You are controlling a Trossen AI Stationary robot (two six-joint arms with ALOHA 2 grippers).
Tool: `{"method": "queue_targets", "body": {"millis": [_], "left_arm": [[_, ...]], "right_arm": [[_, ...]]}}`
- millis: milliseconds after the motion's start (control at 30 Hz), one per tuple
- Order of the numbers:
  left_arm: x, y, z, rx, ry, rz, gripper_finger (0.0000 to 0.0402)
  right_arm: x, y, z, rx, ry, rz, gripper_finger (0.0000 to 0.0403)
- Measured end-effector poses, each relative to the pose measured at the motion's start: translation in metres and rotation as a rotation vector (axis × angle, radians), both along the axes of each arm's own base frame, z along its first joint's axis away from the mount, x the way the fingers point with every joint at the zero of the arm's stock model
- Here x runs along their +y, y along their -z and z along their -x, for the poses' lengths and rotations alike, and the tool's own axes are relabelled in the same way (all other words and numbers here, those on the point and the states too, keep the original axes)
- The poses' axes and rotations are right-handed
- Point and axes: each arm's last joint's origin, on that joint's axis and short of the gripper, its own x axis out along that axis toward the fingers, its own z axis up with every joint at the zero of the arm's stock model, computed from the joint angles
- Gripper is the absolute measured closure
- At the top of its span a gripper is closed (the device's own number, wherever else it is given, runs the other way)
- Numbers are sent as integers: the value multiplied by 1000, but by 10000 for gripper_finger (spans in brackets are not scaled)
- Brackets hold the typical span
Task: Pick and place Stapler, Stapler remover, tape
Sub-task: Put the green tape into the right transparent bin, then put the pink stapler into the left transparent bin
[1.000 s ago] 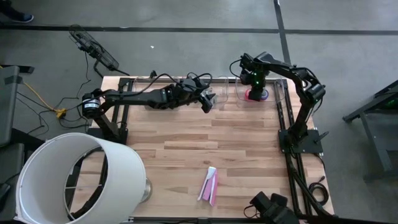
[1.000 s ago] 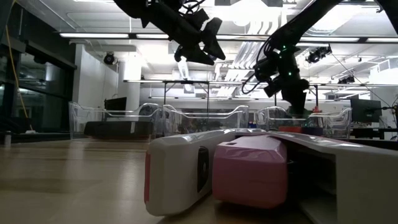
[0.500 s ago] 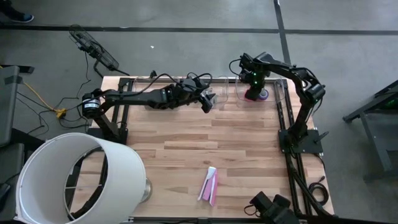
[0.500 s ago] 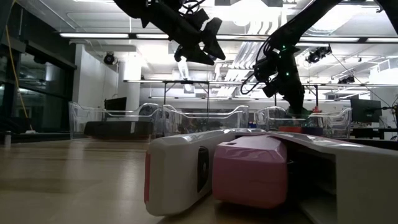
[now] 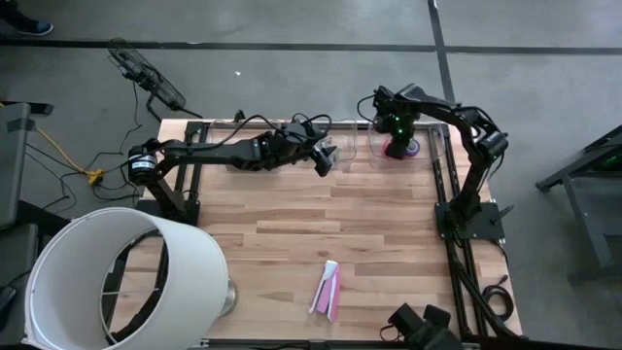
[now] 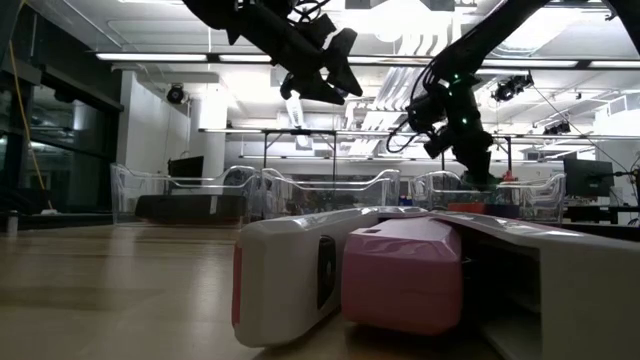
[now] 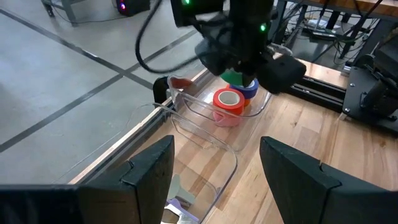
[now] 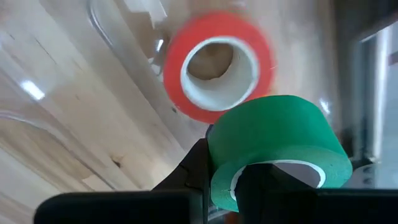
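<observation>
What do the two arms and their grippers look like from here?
Both arms are dark, jointed, with black cables looped along them. The left gripper has two broad, flat black fingers. The right gripper is black too, with small green indicator lights glowing on its wrist.

Table [image 5: 292, 224]: wood planks, butcher-block look, matt w/ slight sheen. Bins [image 6: 330, 190]: clear plastic, glossy, smooth; the one under the right gripper [image 5: 394, 146] same. Green tape roll [image 8: 273, 149]: smooth, satiny, white core. Red-orange tape roll [image 8: 217, 65]: glossy, white core. Stapler [image 6: 390, 275]: pink & white plastic, smooth, semi-gloss. Arms: dark, matt finish. Left gripper [image 7: 214, 168] fingers [image 7: 149, 171]: matt dark plastic look. Floor [image 5: 292, 87]: grey concrete, dull. Lampshade [image 5: 117, 277]: white, matt.
</observation>
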Motion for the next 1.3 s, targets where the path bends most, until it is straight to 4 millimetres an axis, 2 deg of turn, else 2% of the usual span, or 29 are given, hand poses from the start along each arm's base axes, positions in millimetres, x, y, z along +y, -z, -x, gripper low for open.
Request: {"method": "queue_targets", "body": {"millis": [233, 767, 1033, 1300], "left_arm": [[0, 0, 0, 0, 0, 0, 167], [0, 0, 0, 0, 0, 0, 167], [0, 0, 0, 0, 0, 0, 167], [0, 0, 0, 0, 0, 0, 167]], "right_arm": [[9, 20, 5, 56, -9, -15, 367], [11, 21, -1, 34, -79, -5, 367], [13, 21, 1, 50, -79, -23, 287], [15, 15, 2, 52, -56, -6, 254]]}}
